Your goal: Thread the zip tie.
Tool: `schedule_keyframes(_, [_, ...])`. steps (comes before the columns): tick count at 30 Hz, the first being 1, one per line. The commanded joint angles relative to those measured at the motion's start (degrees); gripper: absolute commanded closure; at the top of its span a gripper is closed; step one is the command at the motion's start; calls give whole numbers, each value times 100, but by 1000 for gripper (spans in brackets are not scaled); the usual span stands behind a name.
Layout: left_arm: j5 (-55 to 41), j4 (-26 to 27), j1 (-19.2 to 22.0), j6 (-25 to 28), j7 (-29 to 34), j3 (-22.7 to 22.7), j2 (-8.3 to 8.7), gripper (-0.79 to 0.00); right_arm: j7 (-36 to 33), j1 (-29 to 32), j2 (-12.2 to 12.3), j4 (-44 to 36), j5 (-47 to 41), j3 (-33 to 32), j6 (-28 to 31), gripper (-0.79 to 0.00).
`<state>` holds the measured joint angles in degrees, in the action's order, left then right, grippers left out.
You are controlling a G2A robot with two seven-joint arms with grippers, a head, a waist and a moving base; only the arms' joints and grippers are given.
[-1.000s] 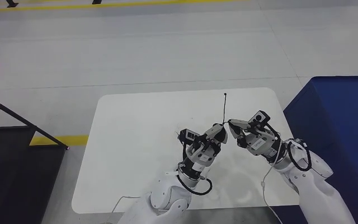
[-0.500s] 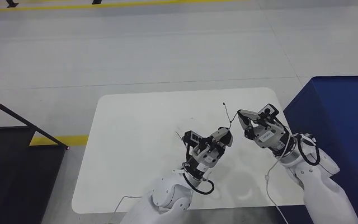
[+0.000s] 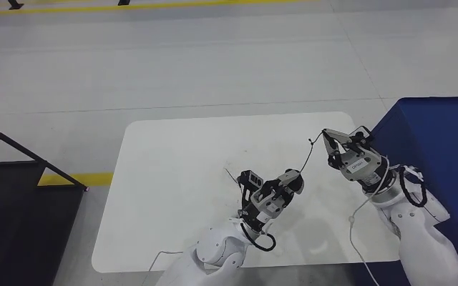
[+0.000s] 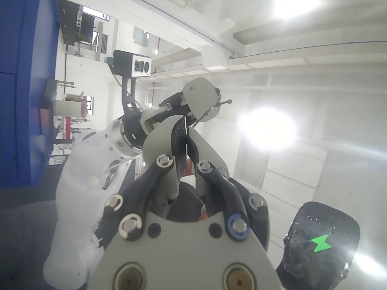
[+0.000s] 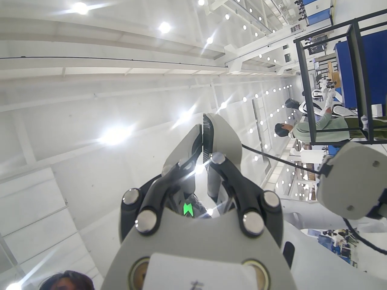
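Both arms are held up over the white round-cornered table [image 3: 179, 179], their grippers tilted toward each other. One thin black plastic zip tie [image 3: 306, 154] is spanned between two grippers. The left gripper [image 3: 294, 176] is pinched on its lower end, and the right gripper [image 3: 326, 134], fingers pressed together, appears clamped on the upper end.

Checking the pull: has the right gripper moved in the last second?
Yes. The right gripper moved toward the far right corner of the table.
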<state>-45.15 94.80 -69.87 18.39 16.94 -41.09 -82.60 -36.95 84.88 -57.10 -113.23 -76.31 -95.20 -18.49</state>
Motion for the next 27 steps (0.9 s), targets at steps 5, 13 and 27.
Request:
schedule_keyframes(5, [104,29,-83,-102,58,-65,-17,0,27,35,-16,-53,-4,-74,1,0])
schedule_keyframes(13, [157,61,-186,-59,163,-162,-46,0,127,34,-42,-59,13,-29,-80,0])
schedule_keyframes(27, [-156,180,-311,432,352,-375,-139,-785,62,51,-88,-74,285,270,-131,0])
